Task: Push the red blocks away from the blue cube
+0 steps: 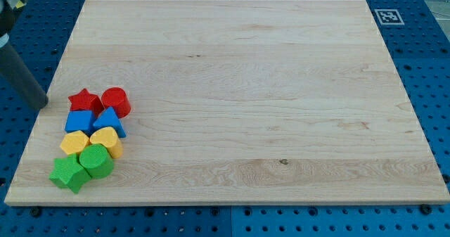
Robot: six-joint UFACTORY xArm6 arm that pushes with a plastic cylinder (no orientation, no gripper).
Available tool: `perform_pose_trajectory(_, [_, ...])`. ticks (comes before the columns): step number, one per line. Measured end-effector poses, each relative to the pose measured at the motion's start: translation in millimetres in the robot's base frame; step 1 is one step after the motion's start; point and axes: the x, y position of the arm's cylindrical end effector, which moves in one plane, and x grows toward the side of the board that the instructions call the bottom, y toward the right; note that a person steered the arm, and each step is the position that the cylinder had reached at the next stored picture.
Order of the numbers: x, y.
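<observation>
A red star block [84,100] and a red cylinder [115,100] sit side by side near the board's left edge. Right below them lie a blue cube [79,120] and a blue triangular block [110,121], touching the red ones. My tip [43,103] is at the board's left edge, left of the red star with a small gap between them. The dark rod rises toward the view's top left.
Below the blue blocks lie two yellow blocks [75,142] [106,140], then a green star [68,174] and a green cylinder [96,161]. The wooden board [267,89] rests on a blue pegboard; a marker tag [389,16] sits at the top right.
</observation>
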Motion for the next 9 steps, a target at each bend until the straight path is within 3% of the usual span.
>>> perform_pose_trajectory(2, [21.4, 4.0])
perform_pose_trajectory(9, [20.7, 33.9])
